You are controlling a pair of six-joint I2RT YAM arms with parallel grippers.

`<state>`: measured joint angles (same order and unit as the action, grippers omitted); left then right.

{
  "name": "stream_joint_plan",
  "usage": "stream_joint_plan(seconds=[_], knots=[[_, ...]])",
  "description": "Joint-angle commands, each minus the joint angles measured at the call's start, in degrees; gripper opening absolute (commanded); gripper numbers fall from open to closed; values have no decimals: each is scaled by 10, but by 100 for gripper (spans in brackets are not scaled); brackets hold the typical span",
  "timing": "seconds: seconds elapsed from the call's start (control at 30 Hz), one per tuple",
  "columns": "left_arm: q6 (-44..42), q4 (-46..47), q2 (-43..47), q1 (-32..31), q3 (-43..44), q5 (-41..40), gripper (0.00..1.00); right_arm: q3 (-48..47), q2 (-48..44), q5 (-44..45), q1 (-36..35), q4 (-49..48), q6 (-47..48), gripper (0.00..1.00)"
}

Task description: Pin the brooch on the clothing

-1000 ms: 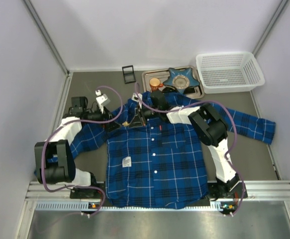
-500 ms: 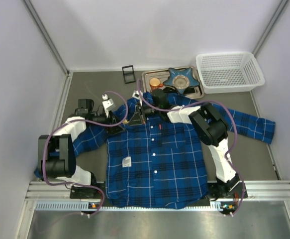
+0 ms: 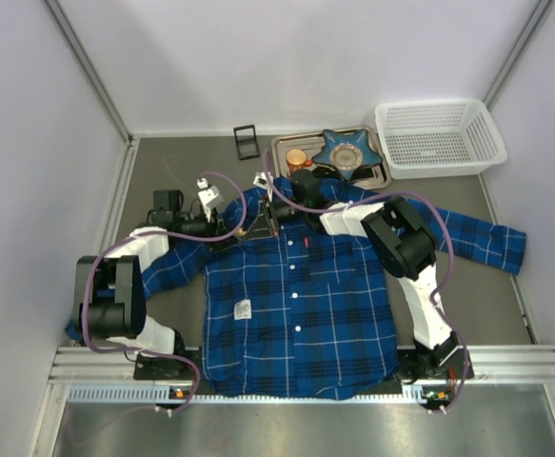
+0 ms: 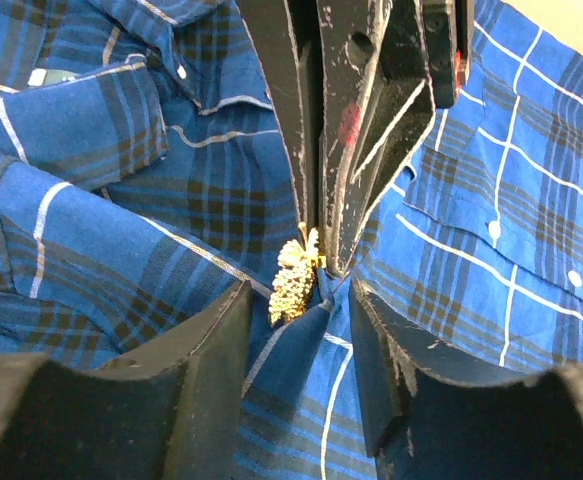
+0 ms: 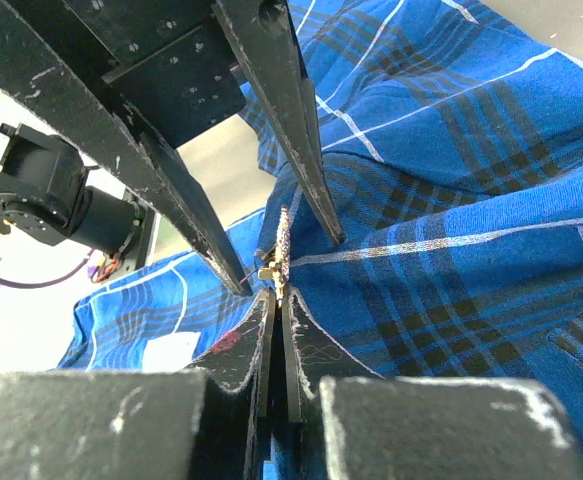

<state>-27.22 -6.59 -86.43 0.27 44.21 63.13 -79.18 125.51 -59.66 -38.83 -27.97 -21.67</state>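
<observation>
The blue plaid shirt (image 3: 296,305) lies flat on the table, collar at the far side. My right gripper (image 3: 261,227) is at the shirt's upper chest and is shut on the pale gold brooch (image 5: 283,250), held edge-on against a raised fold of the shirt (image 5: 451,200). In the left wrist view the brooch (image 4: 293,280) hangs at the tips of the right fingers (image 4: 356,150). My left gripper (image 4: 299,320) is open, one finger on each side of that fold of shirt (image 4: 101,130), just short of the brooch. It shows in the top view (image 3: 237,229) left of the collar.
Behind the collar is a metal tray (image 3: 282,143) with a blue star-shaped dish (image 3: 348,149) and an orange cup (image 3: 297,157). A white basket (image 3: 439,138) stands at the back right, a small black stand (image 3: 247,141) at the back. The walls are close on both sides.
My left gripper has moved slightly right, to the raised fold at the upper chest, and now straddles it beside the brooch. The right gripper has stayed put, still holding the brooch.
</observation>
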Motion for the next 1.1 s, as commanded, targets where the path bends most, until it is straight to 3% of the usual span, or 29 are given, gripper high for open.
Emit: stream_joint_plan(seconds=[0.0,0.23,0.5,0.7,1.07], knots=[[48,62,-3,-1,-5,9,45,-1,-39,-15,2,-43,-6,0],[73,89,-7,-1,-4,1,29,3,-39,-14,9,-60,-19,0],[55,69,-10,-1,3,18,33,8,-40,-19,13,-80,-28,0],[0,-7,-14,-1,23,30,40,15,-46,-22,13,-82,-14,0],[2,-17,-21,-1,37,39,35,24,-56,-22,13,-72,19,0]])
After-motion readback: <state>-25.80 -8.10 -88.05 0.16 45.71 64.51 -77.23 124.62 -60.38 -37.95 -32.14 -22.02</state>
